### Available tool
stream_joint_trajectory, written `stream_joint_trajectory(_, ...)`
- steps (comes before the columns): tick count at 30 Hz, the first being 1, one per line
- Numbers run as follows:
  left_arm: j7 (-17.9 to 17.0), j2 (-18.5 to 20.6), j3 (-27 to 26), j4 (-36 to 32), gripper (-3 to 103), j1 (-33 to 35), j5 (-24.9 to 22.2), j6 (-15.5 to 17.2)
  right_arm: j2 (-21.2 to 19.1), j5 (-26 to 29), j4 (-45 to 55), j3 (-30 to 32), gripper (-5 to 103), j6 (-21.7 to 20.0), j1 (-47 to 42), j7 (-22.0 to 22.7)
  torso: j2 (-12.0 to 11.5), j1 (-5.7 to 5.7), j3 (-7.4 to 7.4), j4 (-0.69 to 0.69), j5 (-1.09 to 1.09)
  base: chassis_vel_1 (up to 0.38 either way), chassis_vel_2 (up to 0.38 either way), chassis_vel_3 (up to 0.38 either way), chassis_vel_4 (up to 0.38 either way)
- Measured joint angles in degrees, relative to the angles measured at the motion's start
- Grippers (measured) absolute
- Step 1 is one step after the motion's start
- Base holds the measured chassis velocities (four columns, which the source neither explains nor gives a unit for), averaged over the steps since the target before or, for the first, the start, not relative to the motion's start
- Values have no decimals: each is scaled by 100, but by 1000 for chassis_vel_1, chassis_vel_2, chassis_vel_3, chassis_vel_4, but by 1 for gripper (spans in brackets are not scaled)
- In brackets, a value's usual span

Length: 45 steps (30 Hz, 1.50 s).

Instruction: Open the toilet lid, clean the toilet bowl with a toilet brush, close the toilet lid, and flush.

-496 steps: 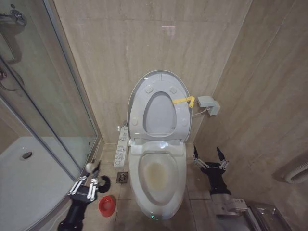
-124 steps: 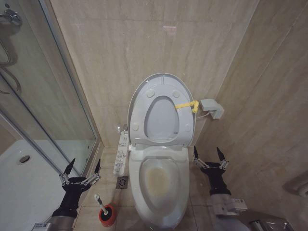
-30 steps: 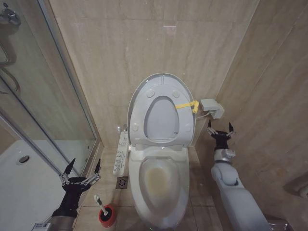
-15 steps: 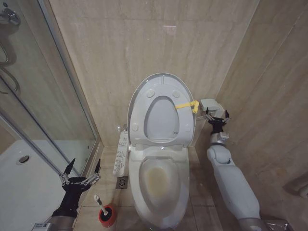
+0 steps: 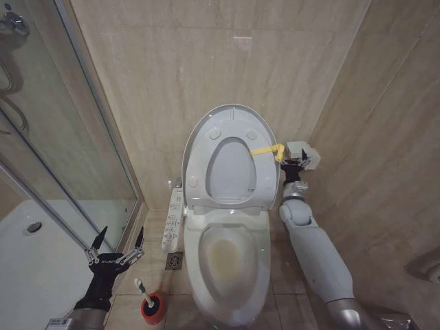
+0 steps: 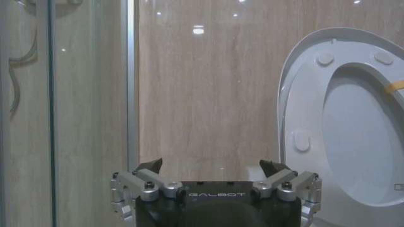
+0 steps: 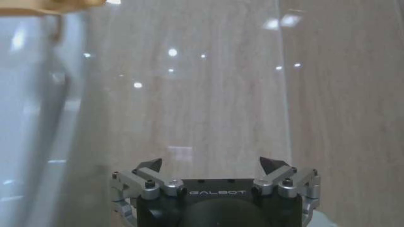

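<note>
The right gripper (image 5: 295,167) has risen from beside the bowl (image 5: 227,258) to the raised lid (image 5: 230,148), jaws open by its yellow strap (image 5: 265,150). Brush (image 5: 143,291) stowed left of the bowl, so closing begins: next, catch the strap. Left gripper (image 5: 113,242) idles open.

the right arm is stretched far forward and up alongside the right side of the toilet lid (image 5: 230,155), its white forearm rising from the lower right. the right hand (image 5: 295,165) sits just beside the lid's right edge, fingers spread apart with nothing between them. the left hand (image 5: 115,245) hangs low, well to the left of the lid, wrist up, its dark pointed fingers splayed wide and empty.
</note>
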Motion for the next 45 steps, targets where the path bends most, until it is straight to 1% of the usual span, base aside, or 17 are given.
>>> stream_joint_trajectory(3, 0, 0, 0, 0, 100, 0, 0, 0, -34, 3, 92, -94, 100, -5, -74, 10, 0, 0, 0, -1, 1, 0, 0, 0, 0)
stream_joint_trajectory(4, 0, 0, 0, 0, 100, 0, 0, 0, -64, 13, 149, -129, 100, -10, -114, 15, 0, 0, 0, -4, 0, 0, 0, 0, 0)
stream_joint_trajectory(10, 0, 0, 0, 0, 100, 0, 0, 0, -270, 135, 501, -275, 100, -61, -359, 17, 0, 0, 0, -2, 1, 0, 0, 0, 0)
stream_joint_trajectory(13, 0, 0, 0, 0, 100, 0, 0, 0, -510, 317, 856, -345, 100, -130, -648, 14, 0, 0, 0, 0, 1, 0, 0, 0, 0)
stream_joint_trajectory(14, 0, 0, 0, 0, 100, 0, 0, 0, -510, 317, 856, -345, 100, -130, -648, 14, 0, 0, 0, 0, 1, 0, 0, 0, 0)
stream_joint_trajectory(17, 0, 0, 0, 0, 100, 0, 0, 0, -738, 461, 1214, -361, 100, -197, -1029, 1, 0, 0, 0, 1, 1, 0, 0, 0, 0)
stream_joint_trajectory(18, 0, 0, 0, 0, 100, 0, 0, 0, -738, 461, 1214, -361, 100, -197, -1029, 1, 0, 0, 0, 1, 1, 0, 0, 0, 0)
stream_joint_trajectory(21, -1, 0, -1, 0, 100, 0, 0, 0, -948, 555, 1608, -316, 100, -225, -1506, -14, 1, 0, -1, 1, 2, 0, 0, 0, 0)
stream_joint_trajectory(22, -1, 0, -1, 0, 100, 0, 0, 0, -948, 555, 1608, -316, 100, -225, -1506, -14, 1, 0, -1, 1, 2, 0, 0, 0, 0)
stream_joint_trajectory(25, 0, 0, 0, 0, 100, 0, 0, 0, -1130, 619, 2052, -196, 100, -236, -2018, -36, 1, -1, -1, 1, 2, 0, 0, 0, 0)
stream_joint_trajectory(26, 0, 0, 0, 0, 100, 0, 0, 0, -1130, 619, 2052, -196, 100, -236, -2018, -36, 1, -1, -1, 1, 2, 0, 0, 0, 0)
stream_joint_trajectory(29, -1, 0, 0, 0, 100, 0, 0, 0, -1238, 683, 2543, -62, 100, -248, -2578, -34, 1, 0, -1, -1, 1, 0, 0, 0, 0)
stream_joint_trajectory(30, -1, 0, 0, 0, 100, 0, 0, 0, -1238, 683, 2543, -62, 100, -248, -2578, -34, 1, 0, -1, -1, 1, 0, 0, 0, 0)
stream_joint_trajectory(34, 0, 0, 0, 0, 100, 0, 0, 0, -1179, 679, 3042, 105, 100, -248, -3237, 9, 1, 0, -1, -1, 2, 0, 0, 0, 0)
stream_joint_trajectory(35, 0, 0, 0, 0, 100, 0, 0, 0, -1179, 679, 3042, 105, 100, -248, -3237, 9, 1, 0, -1, -1, 2, 0, 0, 0, 0)
stream_joint_trajectory(39, 0, 0, 0, 0, 100, 0, 0, 0, -1077, 643, 3395, 218, 100, -253, -3769, 53, 1, 0, -1, -1, 1, 0, 0, 0, 0)
stream_joint_trajectory(45, 0, 0, 0, 0, 100, 0, 0, 0, -920, 550, 3723, 363, 100, -264, -4239, 87, 1, -1, -1, 0, 1, 0, 0, 0, 0)
